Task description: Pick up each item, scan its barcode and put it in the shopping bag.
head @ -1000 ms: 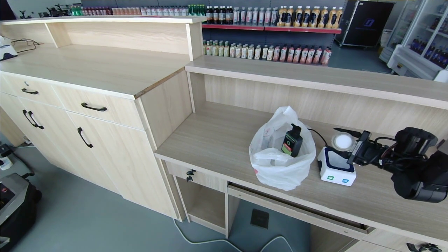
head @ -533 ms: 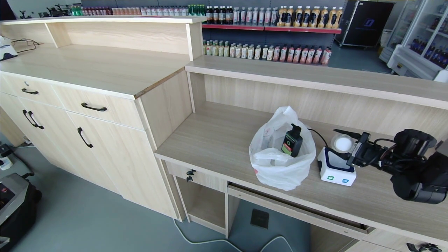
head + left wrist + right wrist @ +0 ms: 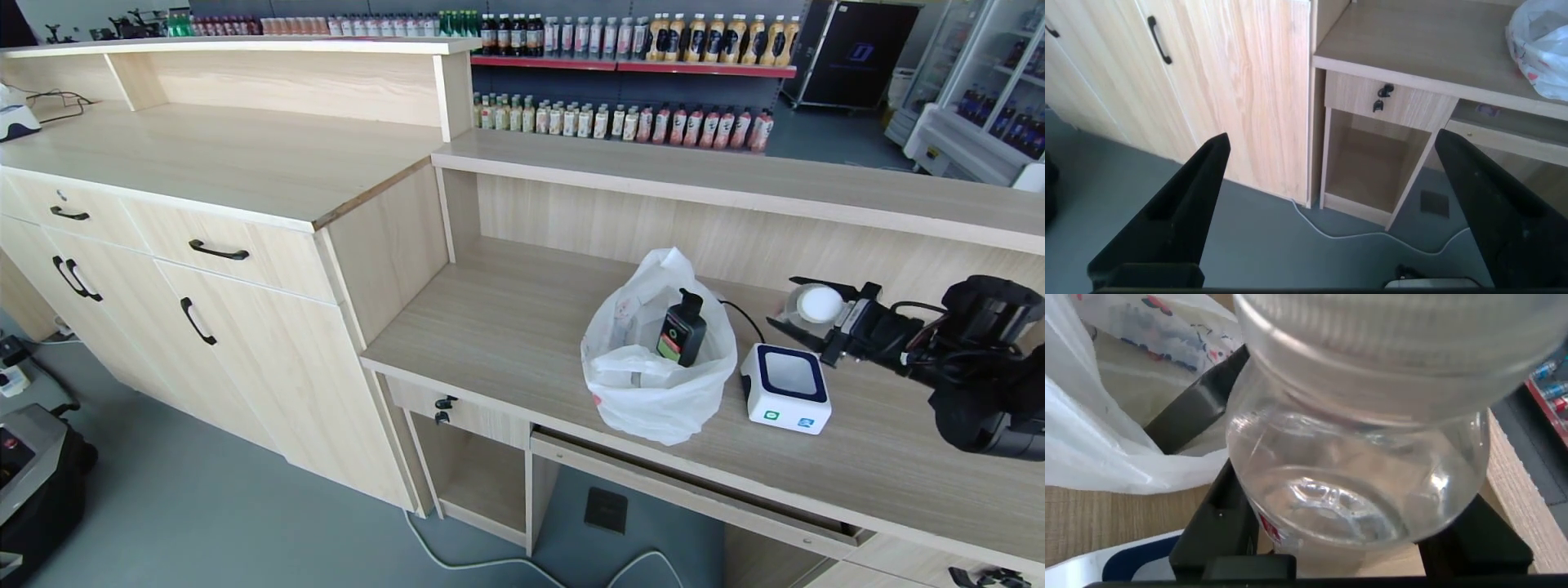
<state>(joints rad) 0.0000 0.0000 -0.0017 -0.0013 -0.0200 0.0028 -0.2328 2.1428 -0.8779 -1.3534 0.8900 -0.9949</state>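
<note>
Right gripper [image 3: 796, 306]: closed on the clear jar [image 3: 820, 304] with the white lid, fingers clamped on either side of its body. In the wrist view the jar [image 3: 1355, 474] sits between the two black fingers, with the bag's plastic just beyond.

Change over the last second: I was holding the jar low, just over the back edge of the scanner [image 3: 785, 398]. It is now raised, clear of the scanner's window. The scanner has not shifted; it sits near the front edge, just beside the shopping bag [image 3: 653, 384].

My reading: the pass over the scanner looks finished, and this lift is the start of the carry to the bag. I can't tell whether the scan registered.

The bag stands open at mid-worktop with a black pump bottle [image 3: 682, 331] upright inside. The jar is not yet over its mouth.

Left gripper [image 3: 1331, 139]: fingers spread wide, empty, hanging over the floor in front of the cabinet.
</note>
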